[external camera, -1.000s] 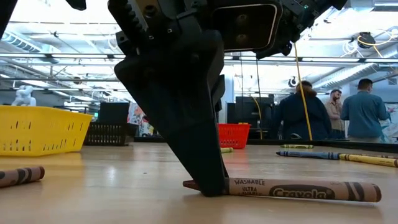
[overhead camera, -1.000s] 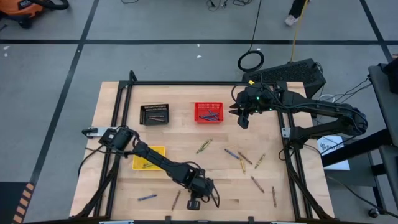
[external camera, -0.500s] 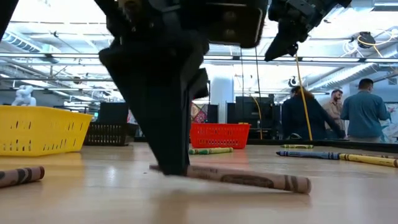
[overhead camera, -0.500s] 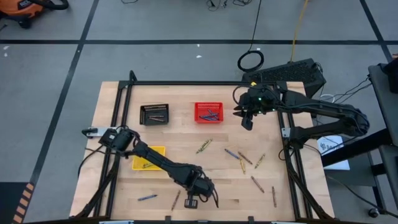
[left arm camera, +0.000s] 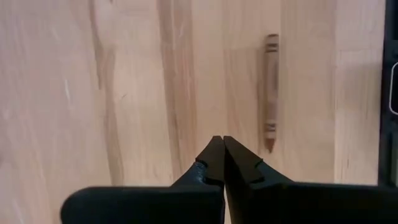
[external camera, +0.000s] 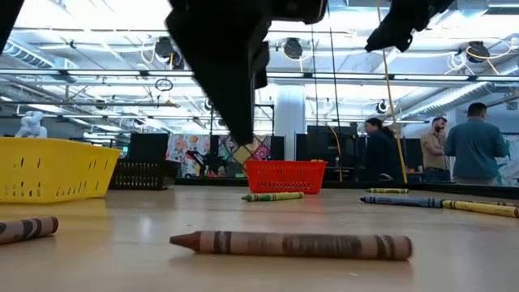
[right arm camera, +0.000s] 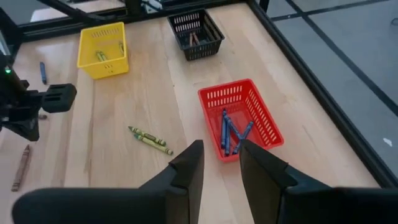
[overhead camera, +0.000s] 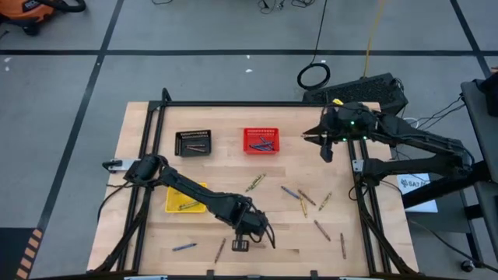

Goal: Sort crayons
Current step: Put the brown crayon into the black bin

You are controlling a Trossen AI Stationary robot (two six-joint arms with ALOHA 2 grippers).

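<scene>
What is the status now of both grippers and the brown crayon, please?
Left gripper shut, empty, above table. Brown crayon lies flat beside it, not held. Right gripper open, empty, hovering near red basket. Nothing in the way.

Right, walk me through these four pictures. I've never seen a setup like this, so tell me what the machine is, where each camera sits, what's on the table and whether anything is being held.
Two dark robot arms work at a wooden table. One picture looks straight down, one sits at table height, and one comes from each wrist.

The left gripper is at the near edge, shut and holding nothing; a brown crayon lies just beside it. The right gripper hovers open and empty at the far right, near the red basket, which holds blue crayons.

There is also a black basket and a yellow basket. More loose crayons lie scattered on the wood.
</scene>
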